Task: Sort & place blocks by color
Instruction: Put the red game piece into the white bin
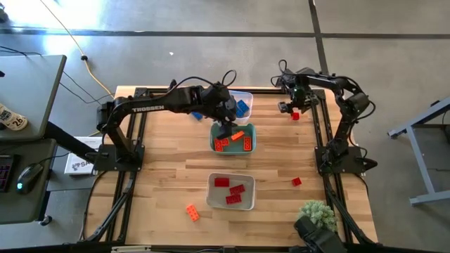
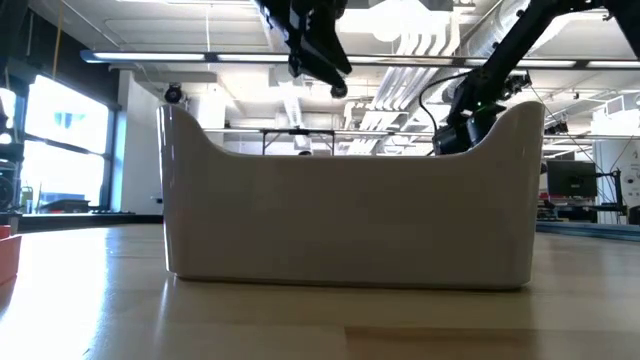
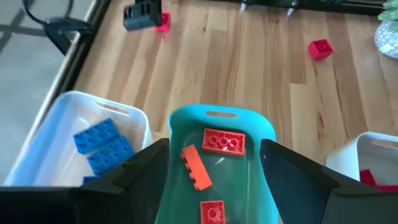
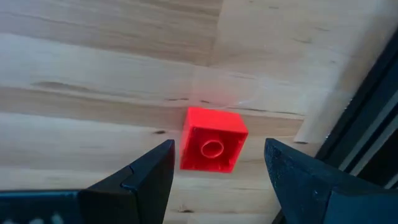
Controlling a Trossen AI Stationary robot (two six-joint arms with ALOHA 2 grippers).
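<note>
Three bins sit down the middle of your counter (image 1: 169, 176), and loose blocks lie around them. Nearest the front edge you have an orange block (image 1: 191, 211) lying alone on the wood, left of centre. Just behind it stands the grey bin (image 1: 230, 190), with red blocks (image 1: 232, 191) inside. Toward the right edge, level with that bin, a single red block (image 1: 297, 182) rests by itself.

Further back, at the counter's centre, is the teal bin (image 1: 233, 138). It holds reddish-orange blocks (image 3: 223, 141) (one long piece (image 3: 195, 167) lies tilted between two others). Your left end effector (image 1: 224, 131) hangs directly above this bin with its fingers (image 3: 137, 174) spread wide and nothing between them; the left wrist view looks down at a slant past them into the bin.

Behind that, near the back edge, the clear bin (image 1: 239, 99) carries the blue blocks (image 1: 242, 107), partly hidden under the left arm.

At the back right corner your right end effector (image 1: 292, 107) sits low over another small red block (image 4: 212, 139). Its fingers (image 4: 146, 174) stand apart on either side of the block without touching it, and the block rests flat on the wood beside the counter's dark frame rail (image 4: 367, 137).
</note>
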